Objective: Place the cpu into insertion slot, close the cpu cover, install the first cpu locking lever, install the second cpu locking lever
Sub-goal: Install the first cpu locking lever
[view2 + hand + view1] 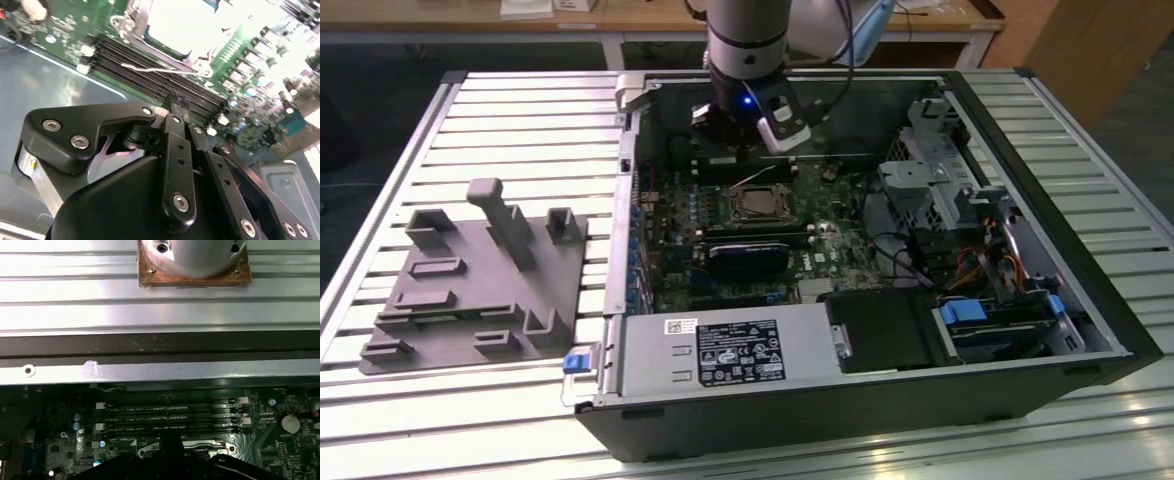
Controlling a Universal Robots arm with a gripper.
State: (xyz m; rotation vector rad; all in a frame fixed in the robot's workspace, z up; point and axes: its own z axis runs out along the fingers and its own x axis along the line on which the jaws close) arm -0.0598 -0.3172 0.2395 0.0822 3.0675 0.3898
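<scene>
Gripper [742,152] hangs near insertion slot [761,205]; power supply label [734,356] illegible.

A silver-grey robot arm [747,40] is glowing blue at its wrist, a cable [861,40] is trailing beside it, and silver screws [181,201] are dotting its black gripper [176,98].
</scene>
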